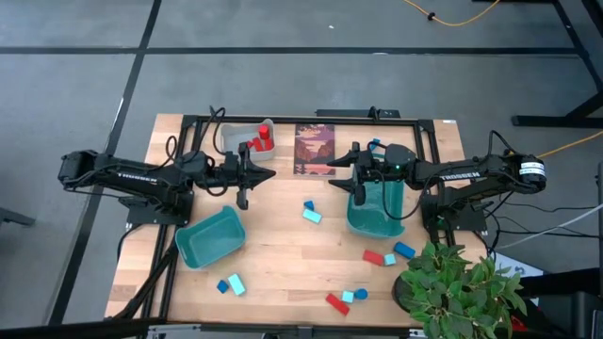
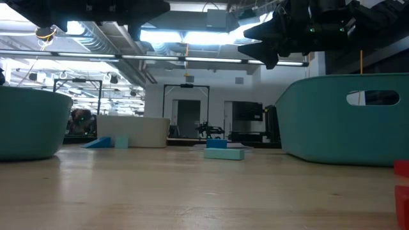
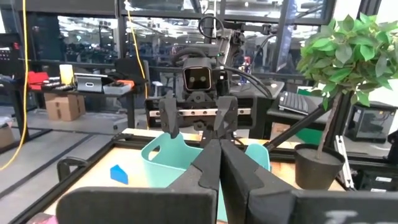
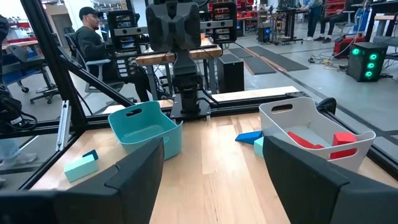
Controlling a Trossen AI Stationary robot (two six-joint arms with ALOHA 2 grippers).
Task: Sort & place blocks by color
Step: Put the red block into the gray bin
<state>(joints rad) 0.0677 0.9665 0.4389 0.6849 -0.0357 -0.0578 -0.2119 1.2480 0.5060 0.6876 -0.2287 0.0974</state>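
The blocks are lying scattered over the wooden table [image 1: 283,254]: a dark blue and cyan pair [image 1: 309,211] is sitting near the middle, a red block [image 1: 373,256] and a blue block [image 1: 404,250] are lying with a small cyan one just in front of the right teal bin [image 1: 377,209], a blue and cyan pair [image 1: 231,283] is resting near the front left, and a red, cyan and blue cluster [image 1: 347,298] is lying at the front edge. Red blocks [image 1: 258,141] are sitting inside the grey bin [image 1: 236,133] at the back, beside the dark picture card [image 1: 314,149]. The left teal bin [image 1: 209,237] is standing tilted to the front left. The left gripper [image 1: 245,174] is hovering between the grey bin and the left teal bin, its fingers [image 3: 219,163] pressed together and holding nothing. The right gripper [image 1: 359,179] is hanging over the back rim of the right teal bin with its fingers [image 4: 137,171] spread wide and empty. A potted plant [image 1: 457,287] is standing at the front right corner.
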